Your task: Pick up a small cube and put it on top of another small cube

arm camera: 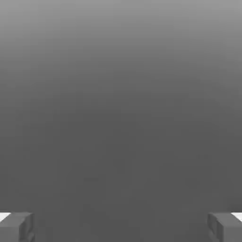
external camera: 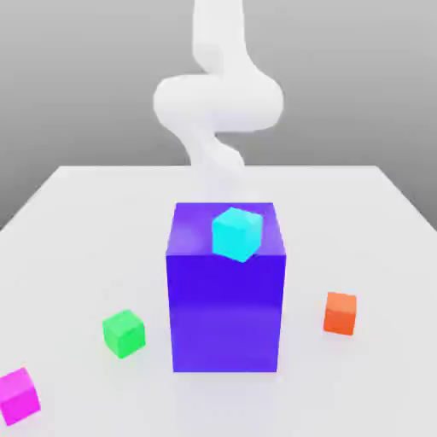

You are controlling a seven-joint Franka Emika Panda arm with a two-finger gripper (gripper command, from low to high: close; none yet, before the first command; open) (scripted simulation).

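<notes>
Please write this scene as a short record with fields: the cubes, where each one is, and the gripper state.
surface: white table
big block: purple, table centre
cyan cube: on top of the purple block
green cube: on table, exterior view's left of the block
orange cube: on table, exterior view's right of the block
magenta cube: on table, near left corner
gripper: open, holding nothing

I see bright, flat, even light on the white counter [external camera: 375,222]; barely any shadows, no glare. Arm [external camera: 218,102] looks soft, blurred. Hand view dim grey gradient.
</notes>
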